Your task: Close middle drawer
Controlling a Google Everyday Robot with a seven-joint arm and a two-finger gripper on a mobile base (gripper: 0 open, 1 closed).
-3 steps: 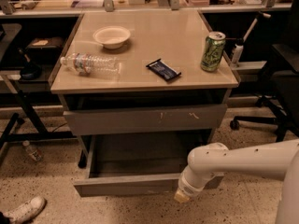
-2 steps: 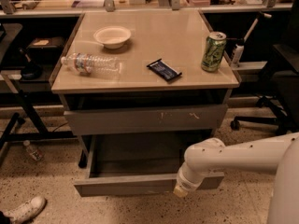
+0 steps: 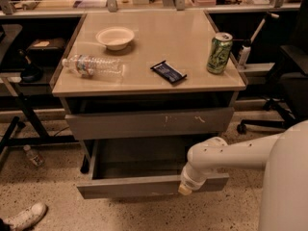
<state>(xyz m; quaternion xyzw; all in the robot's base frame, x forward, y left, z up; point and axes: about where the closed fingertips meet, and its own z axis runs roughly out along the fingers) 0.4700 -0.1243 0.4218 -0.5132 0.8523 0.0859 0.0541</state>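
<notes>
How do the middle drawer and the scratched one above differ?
The middle drawer is pulled out, inside showing; the scratched drawer sits back under the tabletop. The middle drawer's front is plain; the scratched drawer's bears pale marks. Both are grey, handle-less. The gripper is at the middle drawer's front.

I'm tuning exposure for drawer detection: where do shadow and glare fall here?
Camera view: a soft sheen brightens the far part of the tabletop; deep shadow fills the gap just under it; the inside of the open middle drawer is dim yet readable; the gripper, at that drawer's front edge, is brightly lit.
</notes>
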